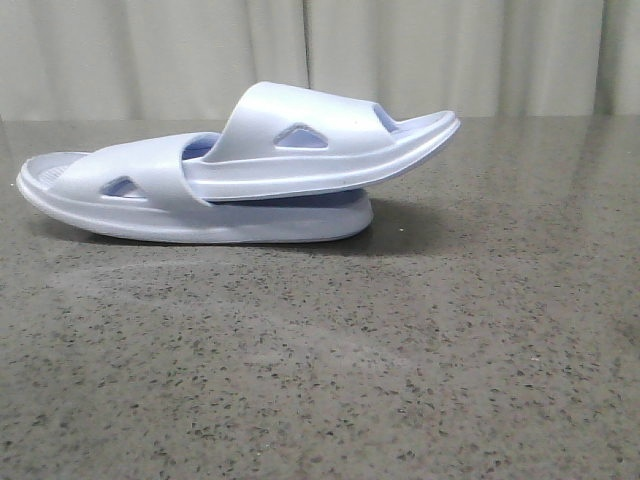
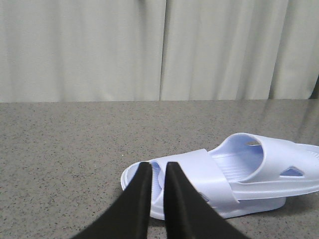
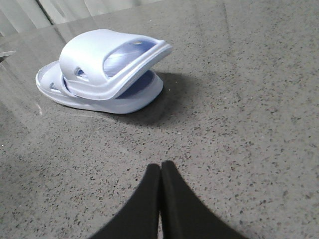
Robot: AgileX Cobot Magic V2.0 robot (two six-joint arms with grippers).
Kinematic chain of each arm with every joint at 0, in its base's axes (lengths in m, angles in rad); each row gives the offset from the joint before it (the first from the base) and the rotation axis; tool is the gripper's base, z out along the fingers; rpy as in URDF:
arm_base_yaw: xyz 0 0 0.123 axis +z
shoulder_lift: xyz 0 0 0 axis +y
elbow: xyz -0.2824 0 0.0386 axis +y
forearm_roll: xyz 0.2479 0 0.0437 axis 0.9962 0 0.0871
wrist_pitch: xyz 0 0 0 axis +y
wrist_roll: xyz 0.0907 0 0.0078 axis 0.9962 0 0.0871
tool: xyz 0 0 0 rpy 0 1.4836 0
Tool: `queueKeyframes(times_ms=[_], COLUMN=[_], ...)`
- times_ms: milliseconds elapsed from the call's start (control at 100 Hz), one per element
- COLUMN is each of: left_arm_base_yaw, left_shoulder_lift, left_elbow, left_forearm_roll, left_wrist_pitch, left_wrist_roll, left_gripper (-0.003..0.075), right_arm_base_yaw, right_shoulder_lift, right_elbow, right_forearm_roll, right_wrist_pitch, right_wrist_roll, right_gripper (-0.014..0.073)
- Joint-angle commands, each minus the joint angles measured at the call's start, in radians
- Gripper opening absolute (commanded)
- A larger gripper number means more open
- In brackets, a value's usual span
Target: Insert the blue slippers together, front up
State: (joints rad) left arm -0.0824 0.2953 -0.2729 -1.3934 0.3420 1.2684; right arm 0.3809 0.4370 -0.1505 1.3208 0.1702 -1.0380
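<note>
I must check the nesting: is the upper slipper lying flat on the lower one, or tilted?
Tilted. The upper slipper has one end tucked under the lower slipper's strap; its other end rises clear of the sole.

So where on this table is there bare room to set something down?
The table is bare in front of the blue slippers and to their right. Behind them a thinner strip runs to the curtain. The only occupied spot is left of centre, where the slippers lie nested.
</note>
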Motion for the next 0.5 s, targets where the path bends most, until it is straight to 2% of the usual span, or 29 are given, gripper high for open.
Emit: queueKeyframes(times_ms=[0,260,310,380,490], left_arm_base_yaw=[-0.008,-0.008,-0.008,-0.001,0.007], left_shoulder_lift=[0.007,0.005,0.005,-0.003,-0.034], left_elbow=[-0.026,-0.025,-0.024,-0.023,0.016], left_forearm_roll=[-0.036,-0.036,0.007,0.208,0.725], left_wrist_pitch=[-0.014,-0.021,-0.059,-0.144,-0.255], left_wrist_roll=[0.000,-0.003,-0.050,-0.282,-0.825], left_gripper=[0.0015,0.0015,0.0015,0.0015,0.0015], right_arm_base_yaw=[0.003,0.003,0.003,0.003,0.003], right_shoulder_lift=[0.001,0.001,0.001,0.001,0.001], right_elbow=[-0.027,-0.027,-0.027,-0.027,-0.027], right_forearm_roll=[0.012,0.012,0.012,0.012,0.012], right_wrist_pitch=[-0.011,-0.011,-0.011,-0.011,-0.011], right_wrist_roll=[-0.006,-0.006,-0.006,-0.006,-0.006], right_gripper=[-0.0079,-0.0079,-0.0079,-0.0079,-0.0079])
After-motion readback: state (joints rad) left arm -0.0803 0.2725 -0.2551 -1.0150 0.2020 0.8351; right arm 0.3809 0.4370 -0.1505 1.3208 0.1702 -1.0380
